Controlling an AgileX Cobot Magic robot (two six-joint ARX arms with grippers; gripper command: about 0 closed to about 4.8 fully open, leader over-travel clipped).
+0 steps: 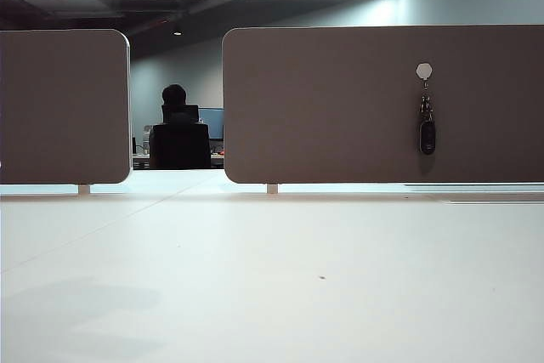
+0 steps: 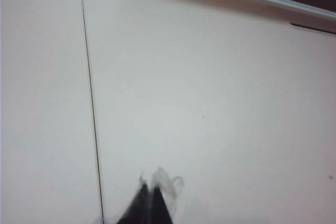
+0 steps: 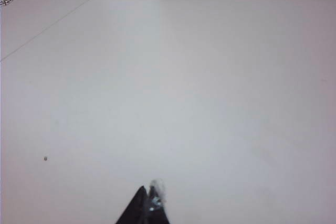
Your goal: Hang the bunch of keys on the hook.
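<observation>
The bunch of keys (image 1: 427, 128) hung from the hook (image 1: 424, 72) on the right brown panel (image 1: 340, 108), black fob lowest. No writing or brand could be read on anything. The left gripper (image 2: 149, 203) and right gripper (image 3: 147, 205) were each closed on nothing, poised over the bare white bench (image 1: 272, 278).

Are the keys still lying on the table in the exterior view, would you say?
No, the bunch of keys hangs from the hook on the brown panel, clear of the table.
</observation>
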